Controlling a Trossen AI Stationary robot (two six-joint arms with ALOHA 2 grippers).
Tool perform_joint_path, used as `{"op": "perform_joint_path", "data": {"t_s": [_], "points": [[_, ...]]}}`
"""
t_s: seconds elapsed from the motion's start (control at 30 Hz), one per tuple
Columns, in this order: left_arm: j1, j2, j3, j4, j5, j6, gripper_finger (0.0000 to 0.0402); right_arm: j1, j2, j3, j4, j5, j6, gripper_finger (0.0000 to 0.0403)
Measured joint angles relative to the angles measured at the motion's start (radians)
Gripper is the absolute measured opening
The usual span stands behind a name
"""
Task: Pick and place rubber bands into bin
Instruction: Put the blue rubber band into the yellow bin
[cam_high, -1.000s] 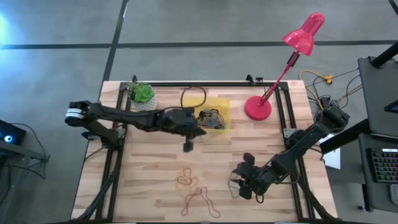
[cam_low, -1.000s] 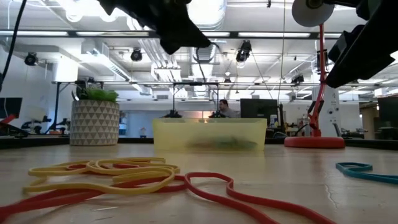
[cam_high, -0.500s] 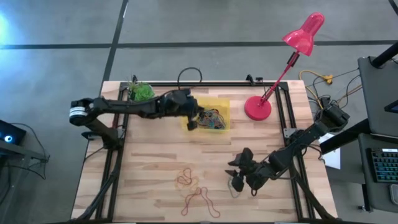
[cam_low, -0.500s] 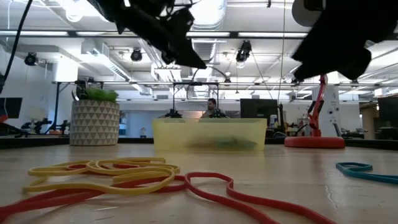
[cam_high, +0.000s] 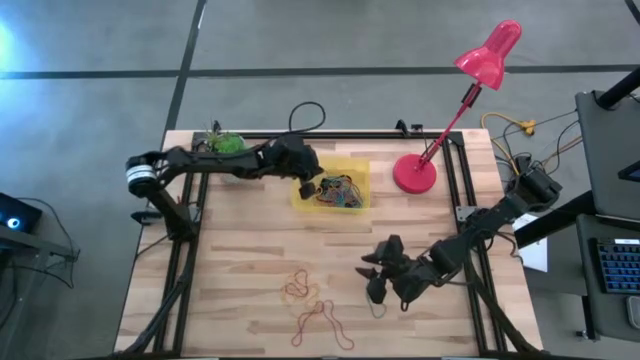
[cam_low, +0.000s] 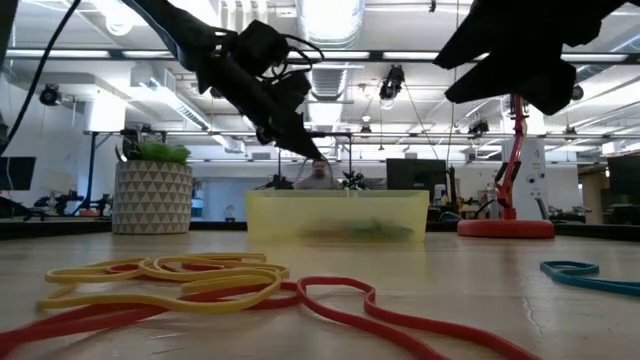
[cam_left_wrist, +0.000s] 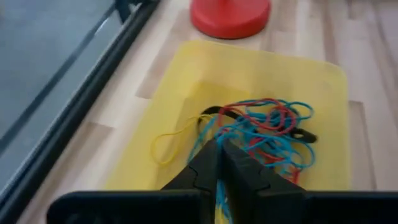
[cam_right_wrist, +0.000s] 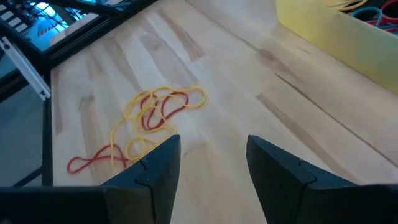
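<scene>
While the left hand (cam_high: 309, 188) hangs pinched closed and empty over the bin's (cam_high: 358, 167) edge, right above the tangled bands (cam_high: 338, 191) inside, the right hand (cam_high: 376, 283) hovers partly open near loose bands (cam_high: 300, 289) on the bench (cam_high: 240, 260)

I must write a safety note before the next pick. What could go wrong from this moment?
1. The left gripper, shut above the bin, may snag the tangled rubber bands there and drag some out.
2. The loose bands on the table overlap, so the open right gripper may lift several and drop some.
</scene>
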Motion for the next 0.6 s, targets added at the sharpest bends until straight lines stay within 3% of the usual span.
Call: {"op": "perform_joint_path", "data": {"t_s": [0.3,0.43,0.6], "points": [[0.0,0.023,0.0,-0.043,0.017,0.0,0.0102,0.0,0.0,0.003,-0.028,-0.039,0.028,0.0171],[0.0,-0.021,0.002,-0.117,0.117,-0.002,0.0133,-0.001,0.0,0.003,-0.114,-0.211,-0.003,0.0171],[-0.023,-0.109,0.001,-0.186,0.227,-0.054,0.0141,0.0,0.017,0.0,-0.268,-0.381,-0.109,0.0171]]}}
